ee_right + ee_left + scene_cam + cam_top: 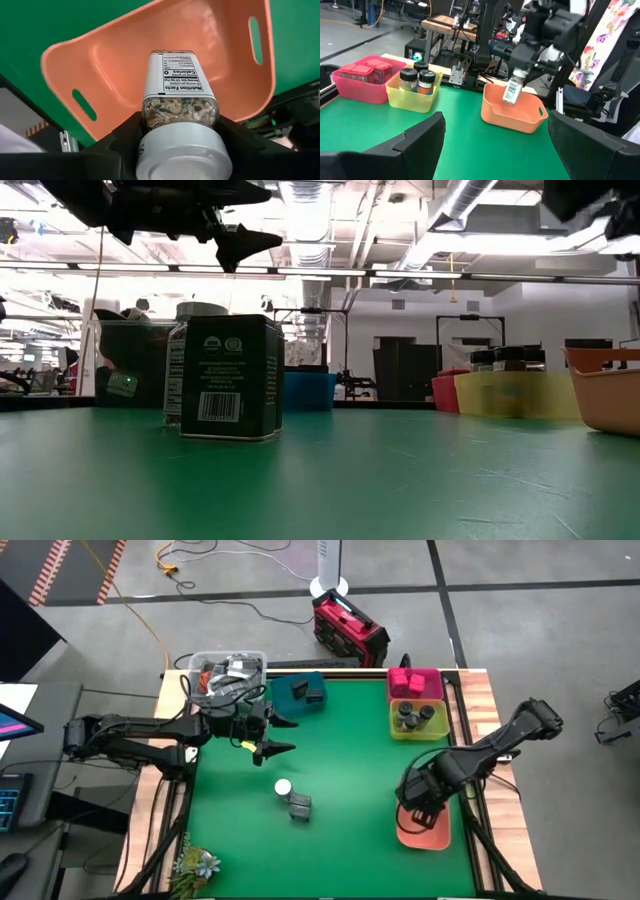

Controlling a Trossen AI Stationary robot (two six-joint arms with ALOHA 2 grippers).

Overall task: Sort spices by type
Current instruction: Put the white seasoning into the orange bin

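Observation:
My right gripper is shut on a white-capped little jar over the salmon tray at the table's near right. My left gripper is open and empty, above the table's left middle. A white-capped jar and a dark grey tin stand on their bases on the green mat, near the middle. Magenta boxes lie in the pink tray. Dark-lidded jars stand in the yellow tray. Two dark tins lie in the teal tray. My right gripper pinches the jar between its two fingers at the top of the clear body, just under the white cap. The fingers come from above, pointing down. The jar hangs below them, cap up, slightly tilted, its lower end over the tray's hollow.
A clear tub of clutter stands at the far left corner beside the teal tray. A small plant sits at the near left corner. The green mat lies bare between the standing spices and the right-hand trays.

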